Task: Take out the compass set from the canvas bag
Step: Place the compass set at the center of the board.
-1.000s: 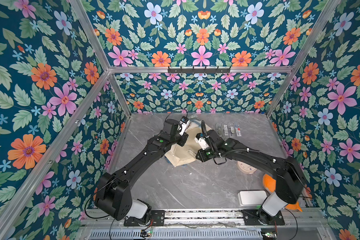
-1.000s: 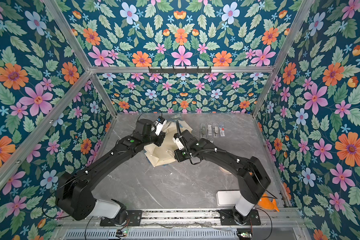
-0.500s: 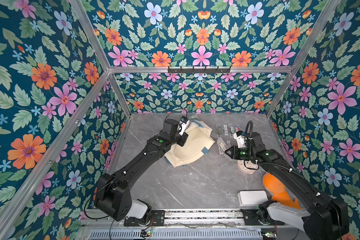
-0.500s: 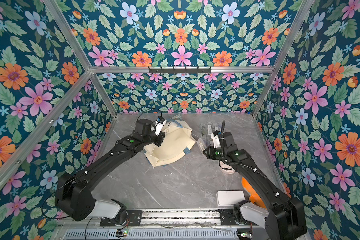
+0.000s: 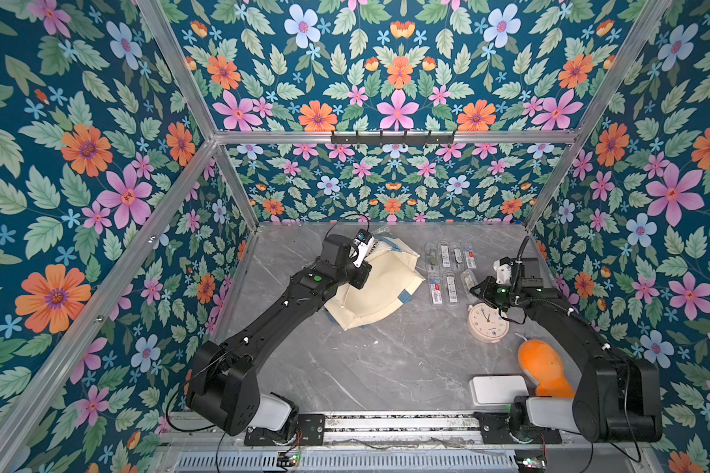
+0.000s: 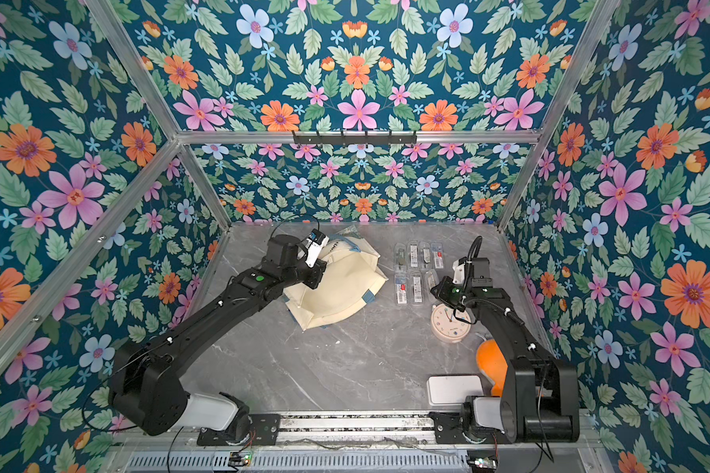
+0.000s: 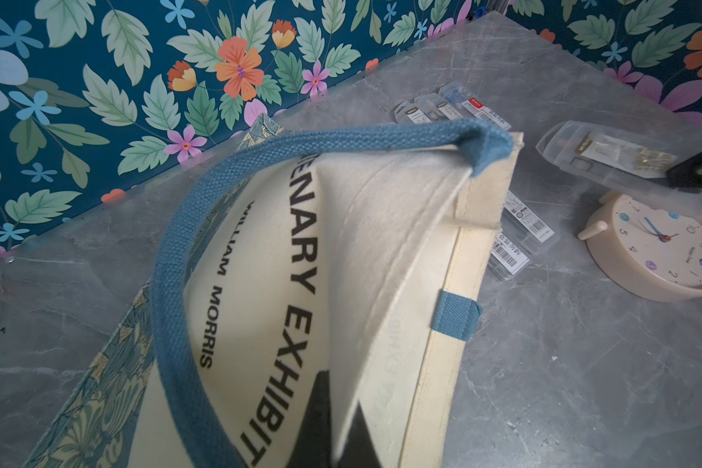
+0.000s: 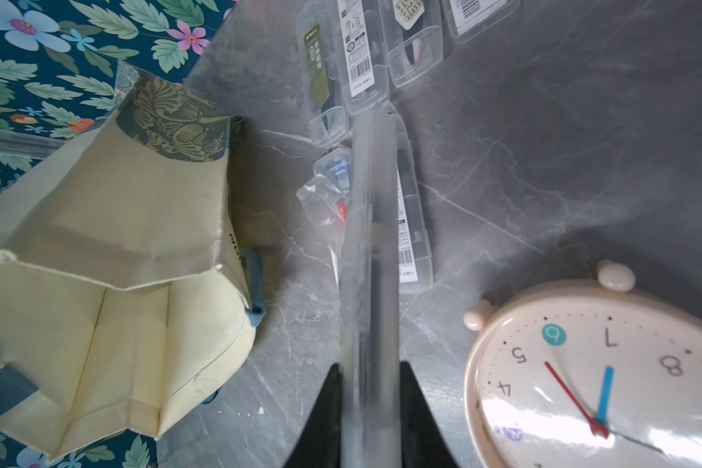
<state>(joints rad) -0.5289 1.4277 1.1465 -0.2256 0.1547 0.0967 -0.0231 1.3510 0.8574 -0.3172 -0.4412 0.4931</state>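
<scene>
Pinching canvas bag (image 5: 380,286) rim, left jaws; right jaws clasping compass set (image 8: 367,283), apparently aloft.

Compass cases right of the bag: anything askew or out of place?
One clear case hangs tilted in the right end effector, raised off the table near the clock; the laid-out cases lie in rows. Nothing looks spilled.

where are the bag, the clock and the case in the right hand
bag (image 5: 380,286), in a top view, cream side
clock (image 5: 487,323), in a top view, dial
case (image 7: 608,162), left wrist view, clear body
</scene>
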